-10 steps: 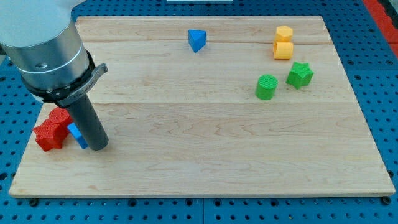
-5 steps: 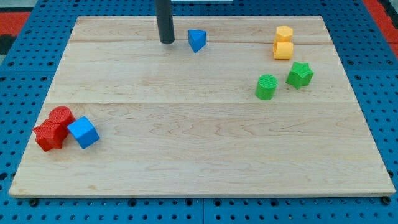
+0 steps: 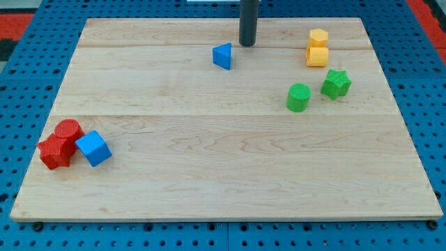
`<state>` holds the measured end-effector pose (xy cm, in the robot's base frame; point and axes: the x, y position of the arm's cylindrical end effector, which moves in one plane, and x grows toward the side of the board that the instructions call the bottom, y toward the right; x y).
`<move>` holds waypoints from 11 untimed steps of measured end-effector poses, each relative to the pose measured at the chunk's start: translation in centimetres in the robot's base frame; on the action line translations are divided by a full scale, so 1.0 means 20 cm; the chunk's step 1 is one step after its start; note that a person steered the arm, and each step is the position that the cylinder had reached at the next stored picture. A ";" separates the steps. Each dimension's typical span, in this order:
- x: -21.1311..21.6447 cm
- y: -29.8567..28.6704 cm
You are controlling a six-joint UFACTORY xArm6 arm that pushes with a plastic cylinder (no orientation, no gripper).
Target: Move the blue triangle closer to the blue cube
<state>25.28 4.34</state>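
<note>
**Push Setup: Tip Standing Behind the Blue Triangle**

My tip [image 3: 247,44] is standing near the top edge of the wooden board [image 3: 223,174], just up and to the view's right of the blue triangle [image 3: 223,56], with a narrow gap showing between them. The end effector is a plain dark rod: it has nothing to open or close, and it is holding nothing.

The blue triangle is sitting in the upper middle of the board. The blue cube [image 3: 93,148] is sitting near the bottom left corner, touching the red star [image 3: 54,152], which is pressed against the red cylinder [image 3: 68,130]. The two blue blocks are well apart.

Judged from this layout, the approach step is in hand and the push itself is not yet done. The next move is calling for a diagonal stroke toward the bottom left corner. The tip is already lying roughly on the far side of the triangle from the cube, so a small correction should be enough. The sloped faces of the triangle may be making it turn or slip off the rod, so contact should be centred.

The path between the blue blocks is lying free of obstacles. Two yellow blocks [image 3: 318,48], a green cylinder [image 3: 298,97] and a green star [image 3: 336,84] are grouped toward the right edge, away from the line. The board is resting on a blue perforated table [image 3: 425,104].
</note>
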 end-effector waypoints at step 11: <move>1.13 -0.96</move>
